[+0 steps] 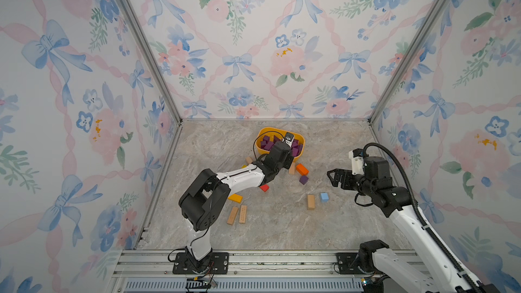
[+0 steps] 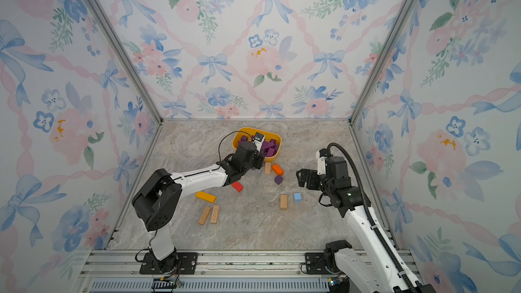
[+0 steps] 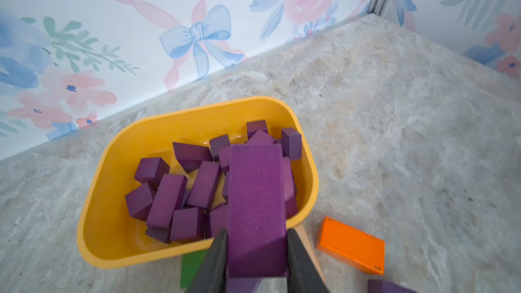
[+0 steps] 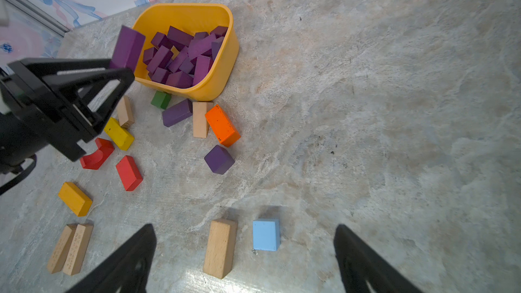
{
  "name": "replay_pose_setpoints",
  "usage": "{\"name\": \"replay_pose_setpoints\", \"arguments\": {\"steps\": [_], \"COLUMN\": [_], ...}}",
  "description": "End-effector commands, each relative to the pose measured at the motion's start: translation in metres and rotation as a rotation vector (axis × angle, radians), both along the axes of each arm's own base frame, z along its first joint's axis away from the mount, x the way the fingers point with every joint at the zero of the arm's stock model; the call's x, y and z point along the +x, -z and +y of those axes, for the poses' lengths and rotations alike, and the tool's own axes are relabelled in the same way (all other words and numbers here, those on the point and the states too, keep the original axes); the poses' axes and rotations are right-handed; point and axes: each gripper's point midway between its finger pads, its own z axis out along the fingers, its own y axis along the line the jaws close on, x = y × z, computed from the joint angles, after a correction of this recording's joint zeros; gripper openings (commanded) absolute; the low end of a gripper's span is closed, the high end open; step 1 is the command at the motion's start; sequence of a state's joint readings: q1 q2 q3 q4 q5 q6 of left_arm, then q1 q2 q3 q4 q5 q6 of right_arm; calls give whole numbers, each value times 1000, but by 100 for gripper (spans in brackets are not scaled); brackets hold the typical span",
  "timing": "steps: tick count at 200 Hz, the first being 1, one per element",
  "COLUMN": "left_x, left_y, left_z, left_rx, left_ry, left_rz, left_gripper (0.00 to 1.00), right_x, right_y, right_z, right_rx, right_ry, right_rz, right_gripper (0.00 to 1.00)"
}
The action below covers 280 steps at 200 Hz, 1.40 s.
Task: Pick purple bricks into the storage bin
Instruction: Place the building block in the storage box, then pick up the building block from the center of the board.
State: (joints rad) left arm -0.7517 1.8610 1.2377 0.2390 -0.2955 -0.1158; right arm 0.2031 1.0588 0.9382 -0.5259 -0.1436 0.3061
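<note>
While the left gripper (image 3: 256, 236) is clamped on a purple bar (image 3: 255, 193), holding it tilted above the near rim of the bin (image 3: 107, 193), the right gripper (image 4: 245, 228) hangs over the floor well away from the bin, jaws wide apart with nothing between them. The bin sits near the back wall and holds a loose heap of purple bricks (image 4: 180, 57), cubes and bars lying at all angles, with part of its yellow floor bare. Outside it, a second purple bar (image 4: 177, 112) lies just beside its near wall, between a green block (image 4: 160, 100) that touches the wall and a tan bar (image 4: 200, 119). A purple cube (image 4: 219, 159) sits a little further out, past an orange block (image 4: 222, 125). In both top views the left arm (image 1: 277, 155) covers the bin's near part, the gripper and the held bar. In the right wrist view the left gripper hides part of a red arch (image 4: 98, 153), and in the left wrist view only a corner of the green block shows behind a finger
</note>
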Motion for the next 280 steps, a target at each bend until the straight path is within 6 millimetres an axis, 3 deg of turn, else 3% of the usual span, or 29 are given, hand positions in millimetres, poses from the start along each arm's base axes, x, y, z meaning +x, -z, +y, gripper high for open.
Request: {"name": "replay_pose_setpoints", "arguments": {"steps": [1, 60, 68, 82, 88, 95, 123, 157, 210, 240, 268, 275, 280], "left_x": [22, 71, 75, 80, 81, 81, 73, 44, -30, -78, -112, -122, -127], "left_y": [13, 23, 20, 15, 11, 7, -11, -40, -69, -67, -61, -47, -47], "left_z": [6, 12, 14, 16, 16, 17, 22, 34, 58, 65, 78, 85, 88], "left_rx": [14, 47, 42, 34, 31, 26, -6, -54, -171, -153, -211, -208, -219], "left_ry": [-33, -67, -73, -86, -93, -98, -106, -117, -116, -105, -96, -91, -85], "left_rz": [11, -2, -5, -16, -24, -30, -47, -98, -141, -172, -160, -143, -144], "left_gripper": [27, 30, 40, 77, 87, 93, 97, 98, 98, 98, 98, 98, 98], "right_x": [1, 4, 4, 6, 6, 7, 9, 13, 25, 34, 44, 47, 48], "right_y": [14, 30, 32, 36, 38, 41, 49, 64, 93, 105, 118, 117, 129], "right_z": [1, 9, 12, 14, 15, 15, 21, 33, 69, 91, 107, 109, 111], "right_rx": [13, 46, 52, 61, 63, 64, 77, 19, -73, -104, -122, -119, -123], "right_ry": [-4, -29, -40, -50, -52, -51, -52, -77, -154, -184, -190, -182, -180], "right_rz": [40, 75, 79, 88, 93, 100, 109, 139, 212, 241, 277, 278, 305], "right_gripper": [97, 97, 97, 97, 97, 97, 97, 97, 97, 89, 76, 74, 73]}}
